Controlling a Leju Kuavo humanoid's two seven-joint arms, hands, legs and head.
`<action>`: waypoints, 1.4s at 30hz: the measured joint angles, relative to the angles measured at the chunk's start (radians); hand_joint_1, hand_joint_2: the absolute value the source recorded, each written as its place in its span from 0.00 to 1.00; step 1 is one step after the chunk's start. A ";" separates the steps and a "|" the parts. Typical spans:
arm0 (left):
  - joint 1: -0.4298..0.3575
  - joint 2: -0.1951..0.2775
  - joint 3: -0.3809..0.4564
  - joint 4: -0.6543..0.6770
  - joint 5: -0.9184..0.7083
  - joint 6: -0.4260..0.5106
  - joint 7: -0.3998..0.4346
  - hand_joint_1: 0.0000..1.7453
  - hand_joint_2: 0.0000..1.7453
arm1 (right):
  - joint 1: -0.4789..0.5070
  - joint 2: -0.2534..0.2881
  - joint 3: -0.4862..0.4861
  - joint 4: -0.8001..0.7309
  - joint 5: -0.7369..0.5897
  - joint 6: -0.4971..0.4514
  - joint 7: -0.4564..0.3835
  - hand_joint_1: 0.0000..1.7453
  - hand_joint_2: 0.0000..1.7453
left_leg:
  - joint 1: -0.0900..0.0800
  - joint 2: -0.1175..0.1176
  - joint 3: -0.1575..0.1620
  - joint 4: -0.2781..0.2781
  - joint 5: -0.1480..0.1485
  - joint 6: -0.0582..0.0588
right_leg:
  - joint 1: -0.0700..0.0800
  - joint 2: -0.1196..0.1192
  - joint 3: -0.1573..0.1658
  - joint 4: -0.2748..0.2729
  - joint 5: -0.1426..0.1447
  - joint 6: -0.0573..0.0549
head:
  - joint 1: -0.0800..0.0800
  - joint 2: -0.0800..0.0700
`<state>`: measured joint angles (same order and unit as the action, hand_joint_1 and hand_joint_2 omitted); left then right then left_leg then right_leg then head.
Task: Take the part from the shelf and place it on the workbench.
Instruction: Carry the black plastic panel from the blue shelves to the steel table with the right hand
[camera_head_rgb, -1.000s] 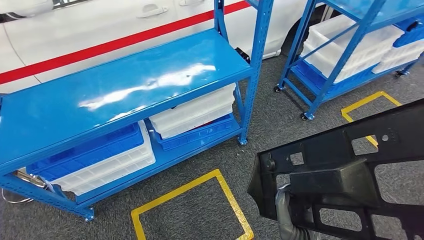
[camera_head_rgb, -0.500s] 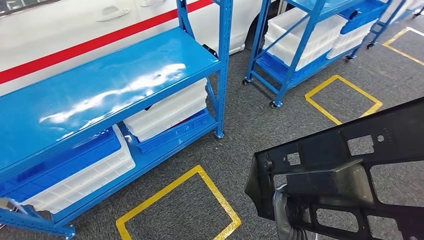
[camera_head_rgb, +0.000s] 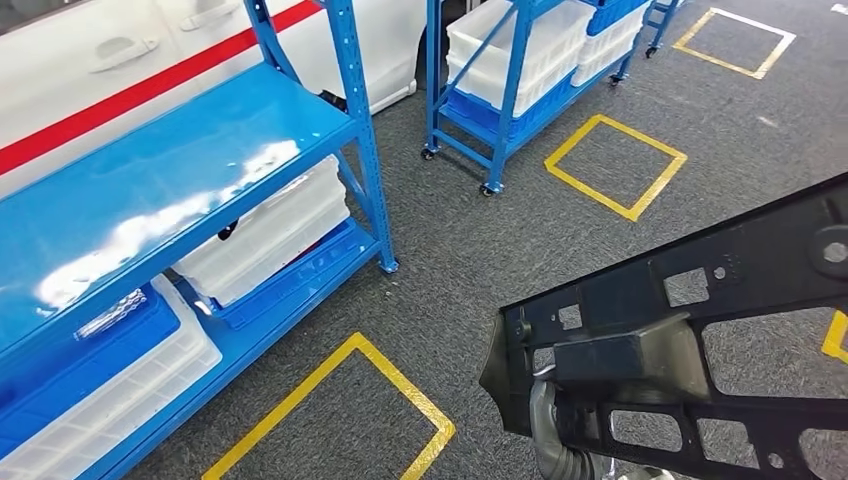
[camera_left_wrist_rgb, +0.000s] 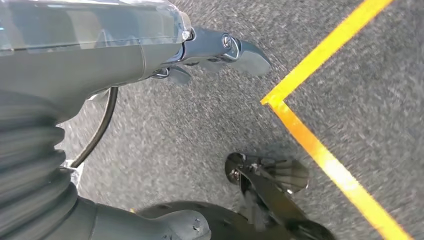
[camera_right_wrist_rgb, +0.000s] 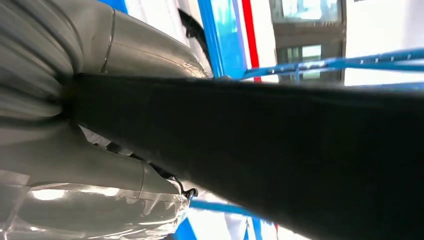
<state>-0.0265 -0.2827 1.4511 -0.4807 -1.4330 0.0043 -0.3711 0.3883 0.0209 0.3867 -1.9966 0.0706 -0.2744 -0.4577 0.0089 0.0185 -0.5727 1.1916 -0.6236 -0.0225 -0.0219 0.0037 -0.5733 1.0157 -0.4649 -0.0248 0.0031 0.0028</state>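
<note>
We have the part (camera_head_rgb: 690, 340), a black perforated frame, up in front of the chest, clear of the shelf (camera_head_rgb: 150, 170) and above grey carpet. The right hand (camera_right_wrist_rgb: 100, 165) holds it: in the right wrist view the grey fingers (camera_right_wrist_rgb: 150, 55) wrap over and under a black bar of the part. The left hand (camera_left_wrist_rgb: 150, 55) hangs over the floor with nothing in it, fingers (camera_left_wrist_rgb: 245, 52) loosely apart. Step in hand, as we read it: carry to the workbench (not in sight yet). To do it well:
- keep the part level, long side away from the shelf uprights and the wheeled rack (camera_head_rgb: 520, 70)
- turn slowly; it overhangs the hand and will swing
- bring the left hand under the free end before setting down
</note>
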 joint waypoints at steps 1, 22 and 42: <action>0.002 0.000 0.000 0.000 -0.005 0.000 0.002 0.00 1.00 | 0.004 -0.002 0.002 0.000 0.000 -0.005 0.000 1.00 1.00 | 0.000 -0.007 -0.028 0.063 -0.023 0.000 | 0.002 0.013 -0.004 0.001 0.002 -0.002 | 0.000 0.000; 0.010 -0.002 -0.026 0.002 -0.086 -0.014 0.003 0.00 1.00 | 0.112 -0.024 -0.004 -0.065 0.030 -0.062 -0.011 1.00 1.00 | -0.009 0.076 0.070 -0.198 0.125 0.045 | 0.004 -0.050 -0.003 0.047 -0.029 0.049 | 0.007 0.000; 0.010 0.001 -0.082 0.047 -0.134 0.005 0.003 0.00 1.00 | 0.242 0.065 -0.080 -0.185 0.080 -0.004 -0.021 1.00 1.00 | 0.004 -0.071 0.063 -0.181 0.123 0.032 | 0.003 0.127 -0.018 0.019 -0.002 0.039 | -0.001 0.000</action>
<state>-0.0161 -0.2813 1.3696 -0.4341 -1.5671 0.0095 -0.3682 0.6304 0.0862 0.3071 -2.1812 0.1505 -0.2784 -0.4782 0.0125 -0.0524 -0.5098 1.0108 -0.5007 0.0092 -0.0188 0.1308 -0.5912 1.0346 -0.4664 0.0141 0.0023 0.0028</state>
